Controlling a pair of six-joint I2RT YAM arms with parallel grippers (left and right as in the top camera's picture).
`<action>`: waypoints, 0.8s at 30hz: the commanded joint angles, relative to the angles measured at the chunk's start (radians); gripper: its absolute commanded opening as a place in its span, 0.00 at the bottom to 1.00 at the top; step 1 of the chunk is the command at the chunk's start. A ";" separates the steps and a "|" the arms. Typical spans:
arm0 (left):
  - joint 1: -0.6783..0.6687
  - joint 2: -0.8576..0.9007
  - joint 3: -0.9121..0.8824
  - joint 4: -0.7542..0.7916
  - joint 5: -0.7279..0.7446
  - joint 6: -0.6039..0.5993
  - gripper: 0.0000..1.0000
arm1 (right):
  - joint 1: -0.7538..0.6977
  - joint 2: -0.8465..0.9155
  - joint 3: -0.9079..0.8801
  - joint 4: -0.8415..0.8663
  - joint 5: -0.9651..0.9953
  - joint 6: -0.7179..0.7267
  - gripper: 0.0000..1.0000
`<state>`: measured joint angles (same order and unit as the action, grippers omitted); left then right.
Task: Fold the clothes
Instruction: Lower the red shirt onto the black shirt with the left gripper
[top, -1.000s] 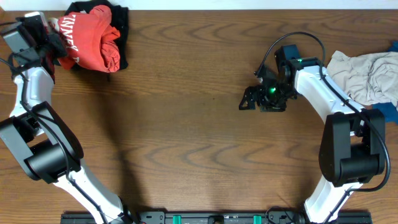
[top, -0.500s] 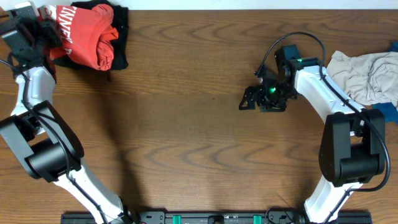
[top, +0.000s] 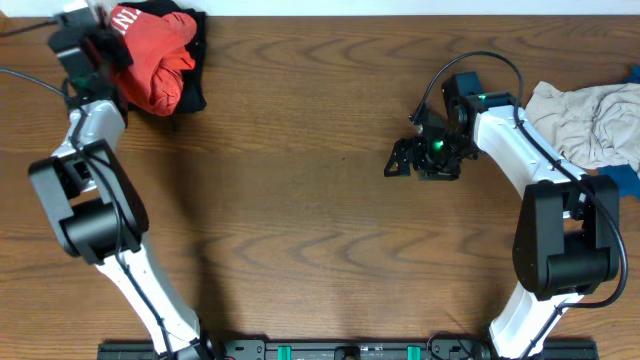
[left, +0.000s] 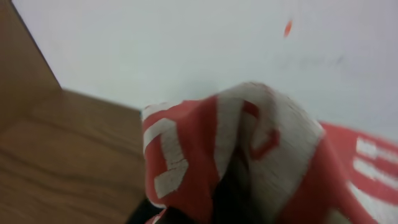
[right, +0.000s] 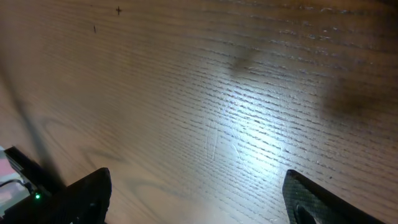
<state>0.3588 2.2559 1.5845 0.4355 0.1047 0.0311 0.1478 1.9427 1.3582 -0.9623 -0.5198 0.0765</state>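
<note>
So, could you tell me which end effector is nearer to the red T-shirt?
Left. The left end effector holds the red T-shirt; the right end effector is far off, over bare table.

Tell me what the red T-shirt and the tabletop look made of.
The red T-shirt: soft knit fabric, probably cotton, matte; it bunches in loose folds. The tabletop: wood or wood-look laminate, slight sheen; grain lines show and light glares off it.

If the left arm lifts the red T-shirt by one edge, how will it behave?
Probably floppy: the red T-shirt lies bunched in soft folds, so it should sag and unfurl rather than rise whole. Likely light, being thin cloth. It may drag the black garment under it along.
</note>
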 joint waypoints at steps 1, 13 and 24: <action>0.000 0.043 0.019 -0.003 -0.067 0.035 0.05 | -0.003 -0.027 -0.003 -0.005 -0.008 0.013 0.86; -0.017 0.039 0.019 0.048 -0.072 0.070 0.06 | 0.000 -0.027 -0.003 -0.006 -0.008 0.012 0.86; -0.103 0.029 0.023 0.166 -0.072 0.090 0.06 | 0.004 -0.027 -0.003 -0.003 -0.008 -0.003 0.86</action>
<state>0.2878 2.2822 1.5864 0.5873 0.0372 0.0883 0.1482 1.9423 1.3582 -0.9676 -0.5198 0.0792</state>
